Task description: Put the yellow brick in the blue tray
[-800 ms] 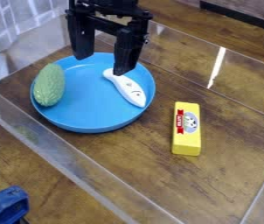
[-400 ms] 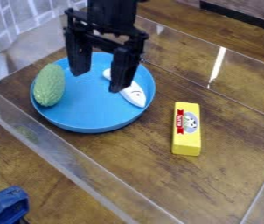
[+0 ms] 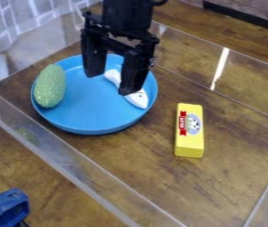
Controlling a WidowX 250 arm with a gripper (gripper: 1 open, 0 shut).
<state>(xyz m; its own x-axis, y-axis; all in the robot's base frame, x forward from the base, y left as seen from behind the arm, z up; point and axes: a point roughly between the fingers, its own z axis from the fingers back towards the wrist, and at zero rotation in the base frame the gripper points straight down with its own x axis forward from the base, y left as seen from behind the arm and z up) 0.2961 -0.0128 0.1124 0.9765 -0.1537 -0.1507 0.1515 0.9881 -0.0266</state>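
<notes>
The yellow brick lies flat on the wooden table, label up, to the right of the blue tray. My gripper hangs pointing down over the back part of the tray, open, with nothing between its two black fingers. It stands well left of the brick and apart from it. A white object lies in the tray, partly hidden behind the right finger.
A green oval object rests on the tray's left rim. A clear wall edges the table along the front left. Something blue sits at the bottom left corner, outside the wall.
The gripper has dropped lower over the tray and shifted slightly to the right. It stays open. The brick and the tray have not moved.
</notes>
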